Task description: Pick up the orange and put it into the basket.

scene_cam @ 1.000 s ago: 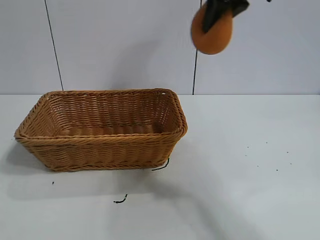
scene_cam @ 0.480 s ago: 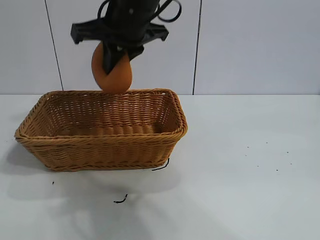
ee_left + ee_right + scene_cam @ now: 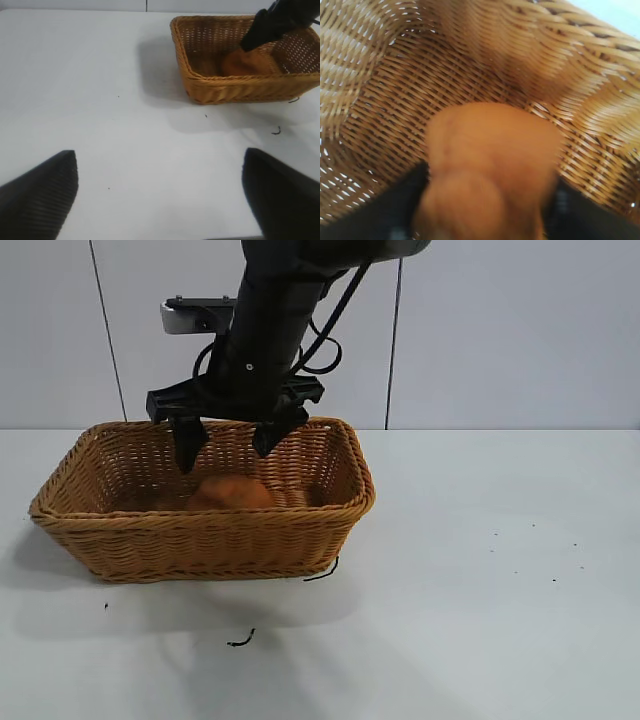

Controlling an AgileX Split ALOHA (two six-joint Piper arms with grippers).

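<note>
The orange (image 3: 230, 492) lies inside the tan wicker basket (image 3: 200, 522) on its floor, partly hidden by the near wall. My right gripper (image 3: 228, 445) hangs just above it inside the basket, open, its fingers spread to either side of the fruit. In the right wrist view the orange (image 3: 490, 160) sits blurred between the dark fingers (image 3: 395, 212) over the woven floor (image 3: 395, 100). My left gripper (image 3: 160, 195) is open and empty over bare table, far from the basket (image 3: 240, 86); the orange (image 3: 245, 64) shows there too.
The basket stands on a white table at the left of the exterior view. Two short black thread scraps (image 3: 240, 640) (image 3: 322, 573) lie before it. A white panelled wall stands behind.
My right arm carried the orange from high at the right to the left and down over the basket. It has opened and let the orange go into the basket.
</note>
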